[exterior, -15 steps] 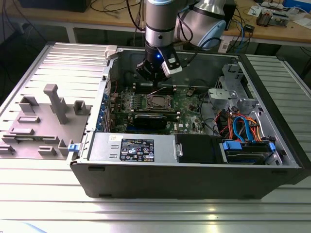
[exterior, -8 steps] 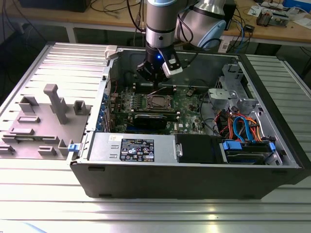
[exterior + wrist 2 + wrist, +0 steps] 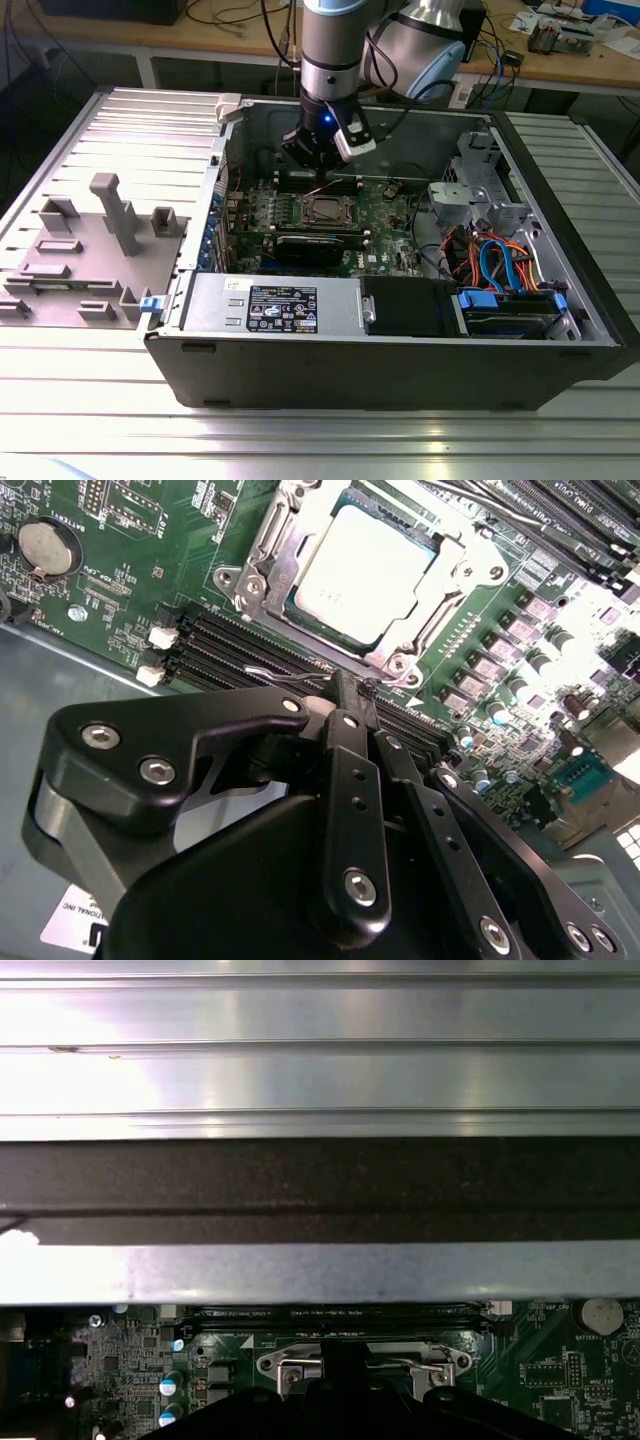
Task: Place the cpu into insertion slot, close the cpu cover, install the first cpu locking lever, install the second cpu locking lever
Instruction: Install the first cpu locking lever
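Second wrist view puts my gripper [image 3: 358, 695] closest to me: its black fingers [image 3: 345, 735] are drawn together to a narrow tip, and a thin wire locking lever [image 3: 290, 676] lies right at that tip. The fingers do not pinch the wire, but I cannot tell whether they touch it. Just beyond the tip run the black memory slots [image 3: 250, 645], and past those sits the socket, where the cpu [image 3: 365, 565] lies flat with its silvery top showing through the window of the cpu cover [image 3: 280, 565], which is folded down around it. Farther out on the green motherboard [image 3: 110, 560] I see a round coin battery [image 3: 48, 545].

From the exterior view, the gripper [image 3: 318, 182] hangs just behind the socket [image 3: 327, 209] inside the open computer case [image 3: 400, 370], with a black card [image 3: 318, 246] lying on the near side of the socket. A grey fixture plate [image 3: 80, 260] rests well off toward the exterior view's left.
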{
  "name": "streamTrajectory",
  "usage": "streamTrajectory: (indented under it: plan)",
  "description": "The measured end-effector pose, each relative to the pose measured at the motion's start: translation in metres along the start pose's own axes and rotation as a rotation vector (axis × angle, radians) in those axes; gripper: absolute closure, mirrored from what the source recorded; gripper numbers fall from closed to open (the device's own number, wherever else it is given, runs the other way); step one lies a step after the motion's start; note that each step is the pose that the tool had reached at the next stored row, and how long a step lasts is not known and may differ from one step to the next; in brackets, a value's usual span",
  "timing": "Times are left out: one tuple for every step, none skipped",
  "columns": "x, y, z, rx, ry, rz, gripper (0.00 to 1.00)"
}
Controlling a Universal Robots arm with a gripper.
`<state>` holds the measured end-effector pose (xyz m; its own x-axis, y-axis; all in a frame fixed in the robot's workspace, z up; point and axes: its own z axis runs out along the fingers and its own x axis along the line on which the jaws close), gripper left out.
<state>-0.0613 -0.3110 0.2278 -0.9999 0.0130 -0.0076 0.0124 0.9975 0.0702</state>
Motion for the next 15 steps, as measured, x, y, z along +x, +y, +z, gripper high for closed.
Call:
streamTrajectory:
  plan:
    - [-0.0002, 0.0003, 0.0001, 0.0001, 0.0000, 0.000, 0.89]
    - [-0.0006, 0.0007, 0.0005, 0.0000, 0.0001, 0.000, 0.89]
    - [-0.0010, 0.0009, 0.0008, -0.0001, 0.0000, 0.000, 0.89]
    - [-0.0014, 0.0011, 0.0009, 0.0000, 0.0000, 0.000, 0.89]
    - [-0.0020, 0.0014, 0.0012, 0.0000, 0.0001, 0.000, 0.89]
    - [-0.0025, 0.0017, 0.0014, 0.0000, 0.0000, 0.000, 0.89]
    - [-0.0031, 0.0019, 0.0016, 0.0001, 0.0000, 0.000, 0.89]
    - [-0.0037, 0.0021, 0.0018, 0.0000, 0.0000, 0.000, 0.89]
    - [-0.0046, 0.0025, 0.0021, 0.0000, 0.0001, 0.000, 0.89]
    - [-0.0052, 0.0027, 0.0023, 0.0001, 0.0000, 0.000, 0.89]
    - [-0.0062, 0.0031, 0.0027, 0.0001, 0.0000, 0.000, 0.89]
    - [-0.0068, 0.0033, 0.0029, 0.0000, 0.0000, 0.000, 0.89]
    - [-0.0076, 0.0034, 0.0032, -0.0001, 0.0000, 0.000, 0.89]
    - [-0.0082, 0.0033, 0.0034, 0.0001, 0.0001, 0.000, 0.89]
    - [-0.0086, 0.0033, 0.0035, 0.0002, 0.0002, 0.000, 0.89]
